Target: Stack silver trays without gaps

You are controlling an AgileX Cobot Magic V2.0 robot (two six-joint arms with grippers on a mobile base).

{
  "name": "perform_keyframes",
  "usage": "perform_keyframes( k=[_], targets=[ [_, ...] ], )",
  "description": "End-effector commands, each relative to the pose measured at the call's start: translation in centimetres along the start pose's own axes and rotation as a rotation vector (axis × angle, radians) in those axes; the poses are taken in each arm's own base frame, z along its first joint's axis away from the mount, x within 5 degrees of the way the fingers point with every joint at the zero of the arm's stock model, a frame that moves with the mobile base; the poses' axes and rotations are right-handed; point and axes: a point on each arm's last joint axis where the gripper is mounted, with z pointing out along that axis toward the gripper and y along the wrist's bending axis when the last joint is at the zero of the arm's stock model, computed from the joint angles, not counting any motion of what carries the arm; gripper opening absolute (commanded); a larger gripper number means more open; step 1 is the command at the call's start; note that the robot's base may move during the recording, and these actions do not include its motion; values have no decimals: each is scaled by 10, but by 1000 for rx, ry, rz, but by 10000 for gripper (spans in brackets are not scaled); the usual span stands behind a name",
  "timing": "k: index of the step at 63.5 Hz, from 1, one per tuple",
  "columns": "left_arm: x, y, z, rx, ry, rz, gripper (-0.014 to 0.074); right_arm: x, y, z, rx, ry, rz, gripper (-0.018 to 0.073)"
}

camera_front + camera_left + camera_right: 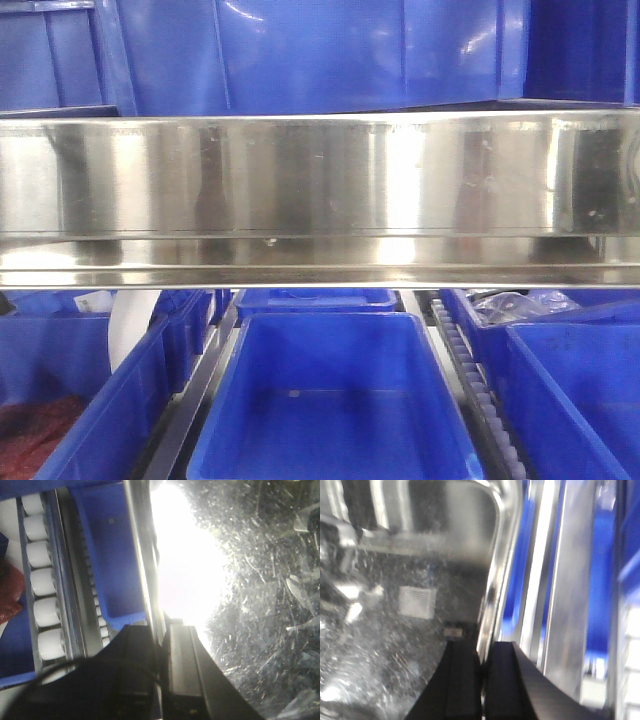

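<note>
Left gripper (162,642) and right gripper (482,650) are each pinched tight on the rim of the silver tray (260,605), which fills the right of the left wrist view; no second tray shows, so stacking's probably not done yet.

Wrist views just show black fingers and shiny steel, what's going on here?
Both arms are gripping a silver tray by its thin rim. The left gripper is pinched on one edge, with a blue bin and white rollers beyond it. The right gripper is pinched on the edge at the other side, seemingly of the same tray. No stacking is visible yet.
</note>
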Motion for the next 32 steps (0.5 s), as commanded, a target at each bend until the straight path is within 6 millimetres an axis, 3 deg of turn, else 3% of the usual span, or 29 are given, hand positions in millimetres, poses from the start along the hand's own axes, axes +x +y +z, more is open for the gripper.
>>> perform_keyframes(
  k=[1, 15, 32],
  targets=[
    [13, -9, -19, 80, 37, 22, -48, 15, 5, -16, -68, 74, -7, 55],
    [32, -5, -9, 66, 112, 22, -48, 19, 4, -15, -66, 82, -7, 55],
    [34, -4, -12, 67, 110, 21, -48, 19, 4, -16, -67, 79, -7, 55]
  ],
)
